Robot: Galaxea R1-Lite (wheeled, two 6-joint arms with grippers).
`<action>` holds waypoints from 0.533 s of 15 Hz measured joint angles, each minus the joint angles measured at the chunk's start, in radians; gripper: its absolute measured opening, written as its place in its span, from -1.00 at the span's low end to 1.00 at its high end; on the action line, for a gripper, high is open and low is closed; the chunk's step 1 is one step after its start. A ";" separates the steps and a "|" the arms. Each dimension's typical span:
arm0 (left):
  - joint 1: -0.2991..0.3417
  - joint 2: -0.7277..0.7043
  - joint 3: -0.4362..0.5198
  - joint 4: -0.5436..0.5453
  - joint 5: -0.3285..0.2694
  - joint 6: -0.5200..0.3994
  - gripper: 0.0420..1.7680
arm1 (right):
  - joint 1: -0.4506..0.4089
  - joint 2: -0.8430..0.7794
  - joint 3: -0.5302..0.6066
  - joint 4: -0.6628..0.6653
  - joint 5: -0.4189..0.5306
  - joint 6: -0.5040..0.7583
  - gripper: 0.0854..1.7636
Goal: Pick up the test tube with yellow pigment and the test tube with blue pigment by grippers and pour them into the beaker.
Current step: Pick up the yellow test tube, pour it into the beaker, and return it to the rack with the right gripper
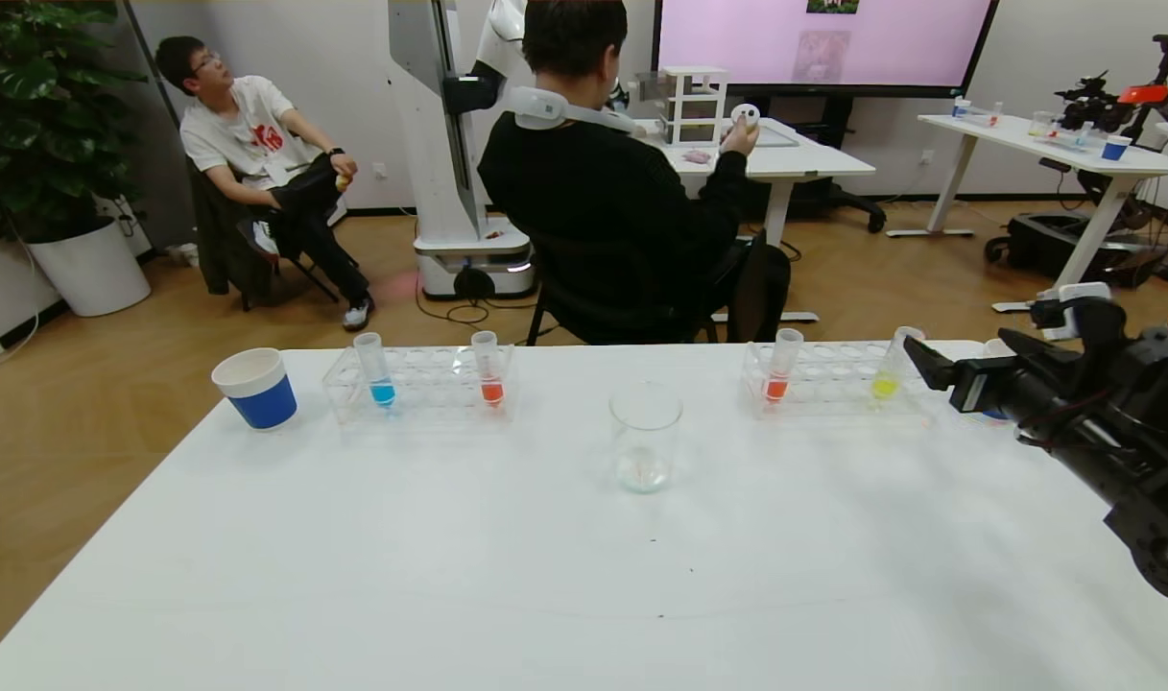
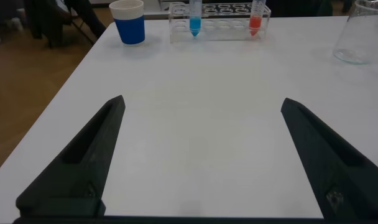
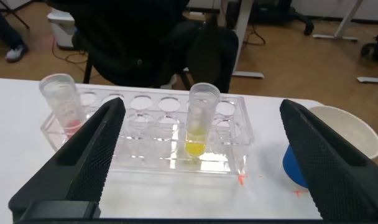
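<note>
The yellow-pigment tube (image 1: 888, 369) stands in the right clear rack (image 1: 833, 395). My right gripper (image 1: 929, 369) hovers just right of it, open. In the right wrist view the yellow tube (image 3: 201, 121) stands upright between and beyond the open fingers of my right gripper (image 3: 202, 104), untouched. The blue-pigment tube (image 1: 380, 370) stands in the left rack (image 1: 420, 389). The beaker (image 1: 645, 438) stands between the racks, nearer me. My left gripper (image 2: 202, 101) is open and empty over bare table, out of the head view. It sees the blue tube (image 2: 194, 17) and the beaker (image 2: 363, 34) far off.
Orange-red tubes stand in the left rack (image 1: 488, 369) and the right rack (image 1: 778, 367). A blue white-rimmed cup (image 1: 256, 387) sits left of the left rack. Another blue cup (image 3: 329, 146) sits just right of the right rack. People sit beyond the table's far edge.
</note>
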State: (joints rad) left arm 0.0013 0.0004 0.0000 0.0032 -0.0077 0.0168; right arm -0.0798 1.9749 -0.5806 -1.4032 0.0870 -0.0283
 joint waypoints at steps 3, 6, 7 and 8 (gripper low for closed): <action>0.000 0.000 0.000 0.000 0.000 0.000 0.98 | 0.001 0.129 -0.037 -0.086 -0.005 0.031 0.97; 0.000 0.000 0.000 0.000 0.000 0.000 0.98 | -0.004 0.202 -0.082 -0.094 -0.001 0.041 0.97; 0.000 0.000 0.000 0.000 0.000 0.000 0.98 | -0.009 0.221 -0.106 -0.093 -0.001 0.042 0.97; 0.000 0.000 0.000 0.000 0.000 0.000 0.98 | -0.011 0.239 -0.134 -0.092 -0.001 0.043 0.97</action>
State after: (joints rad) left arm 0.0013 0.0004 0.0000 0.0032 -0.0077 0.0168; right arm -0.0913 2.2143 -0.7149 -1.4951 0.0864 0.0147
